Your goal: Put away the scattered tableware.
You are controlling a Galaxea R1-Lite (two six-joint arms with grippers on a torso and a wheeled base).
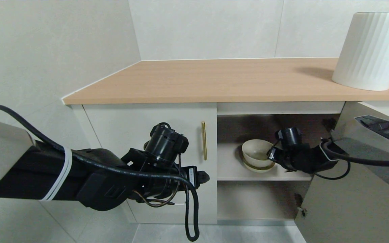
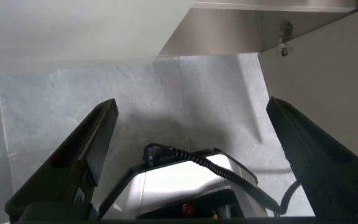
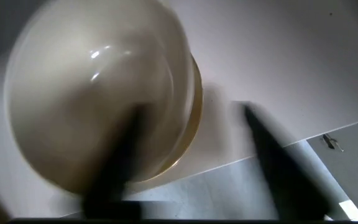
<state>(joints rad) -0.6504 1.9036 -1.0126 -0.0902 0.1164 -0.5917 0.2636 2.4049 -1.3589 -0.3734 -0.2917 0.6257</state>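
Observation:
A cream bowl [image 1: 257, 153] sits on the middle shelf [image 1: 231, 168] of the open cabinet, stacked on another dish with a yellowish rim [image 1: 258, 167]. My right gripper [image 1: 273, 156] reaches into the cabinet right beside the bowl. In the right wrist view the bowl [image 3: 98, 93] looms close. The right gripper [image 3: 194, 162] is open, with one finger across the bowl's side and the other out over the bare shelf. My left gripper [image 1: 202, 177] hangs low in front of the closed left door. It stands open [image 2: 192, 109] with nothing between its fingers, above the floor.
The closed left door [image 1: 140, 135] has a brass handle [image 1: 204, 140]. The right door [image 1: 349, 189] is swung open beside my right arm. A wooden countertop [image 1: 214, 81] carries a white ribbed container [image 1: 371, 50] at the right. The lower shelf [image 1: 255, 202] is bare.

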